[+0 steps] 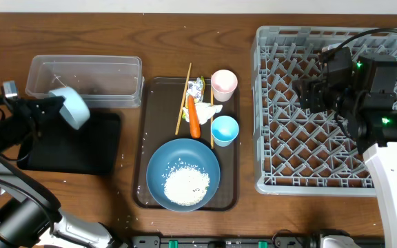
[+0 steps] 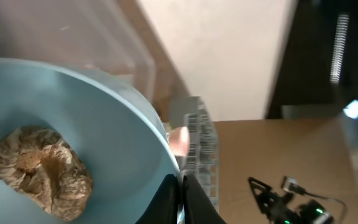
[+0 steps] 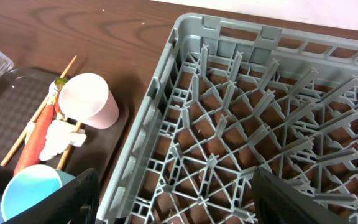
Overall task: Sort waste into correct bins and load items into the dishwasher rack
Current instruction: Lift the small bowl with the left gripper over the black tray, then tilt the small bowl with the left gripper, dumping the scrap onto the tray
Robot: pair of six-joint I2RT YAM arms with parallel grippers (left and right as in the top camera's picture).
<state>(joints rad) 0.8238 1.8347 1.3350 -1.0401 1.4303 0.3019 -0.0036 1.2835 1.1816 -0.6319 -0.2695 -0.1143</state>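
Observation:
My left gripper (image 1: 58,102) is shut on the rim of the small light-blue bowl (image 1: 73,107) and holds it tilted above where the clear tub (image 1: 88,77) meets the black tray (image 1: 74,148). In the left wrist view, the jaws (image 2: 180,194) pinch the bowl (image 2: 104,118), and the brownish food scrap (image 2: 42,169) lies inside it. My right gripper (image 1: 307,93) is open and empty over the grey rack (image 1: 322,124); the right wrist view shows its jaws (image 3: 194,199) above the rack (image 3: 241,112). The large blue bowl (image 1: 182,165) holds white rice (image 1: 186,184).
The brown serving tray (image 1: 150,138) carries the carrot (image 1: 194,117), wrapper (image 1: 196,87), tissue (image 1: 210,110), pink cup (image 1: 224,84), light-blue cup (image 1: 225,129) and two chopsticks (image 1: 183,100). The right wrist view shows the pink cup (image 3: 86,99), carrot (image 3: 33,140) and tissue (image 3: 61,138).

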